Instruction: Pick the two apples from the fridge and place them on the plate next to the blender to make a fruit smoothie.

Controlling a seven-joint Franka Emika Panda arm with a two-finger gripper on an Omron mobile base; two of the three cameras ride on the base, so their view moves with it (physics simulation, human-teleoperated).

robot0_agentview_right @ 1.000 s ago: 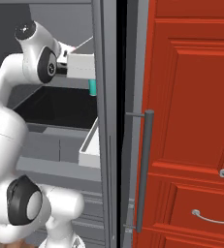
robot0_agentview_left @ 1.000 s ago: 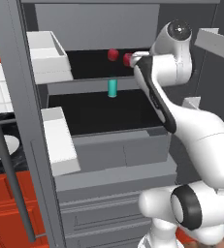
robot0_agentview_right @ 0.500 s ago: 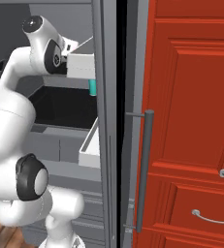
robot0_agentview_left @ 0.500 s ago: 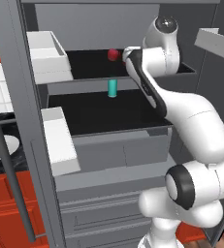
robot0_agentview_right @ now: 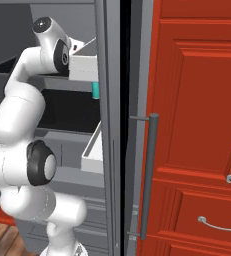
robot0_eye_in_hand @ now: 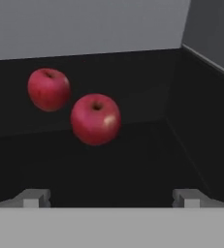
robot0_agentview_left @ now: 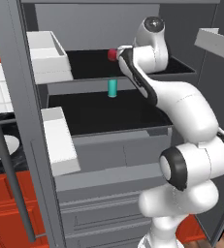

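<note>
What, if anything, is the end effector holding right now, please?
Nothing: the end effector is open, with both apples ahead on the fridge shelf.

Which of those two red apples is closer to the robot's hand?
The round dark red apple nearer the hand view's middle; it looks larger and lower than the other apple, farther back left.

The tall grey fridge's upper black shelf (robot0_eye_in_hand: 133,160) carries two small round dark red apples, the nearer apple (robot0_eye_in_hand: 95,119) just beside the farther apple (robot0_eye_in_hand: 48,89). On the lower black shelf (robot0_agentview_left: 108,114), below the apples, a teal cylinder (robot0_agentview_left: 113,88) stands upright.
</note>
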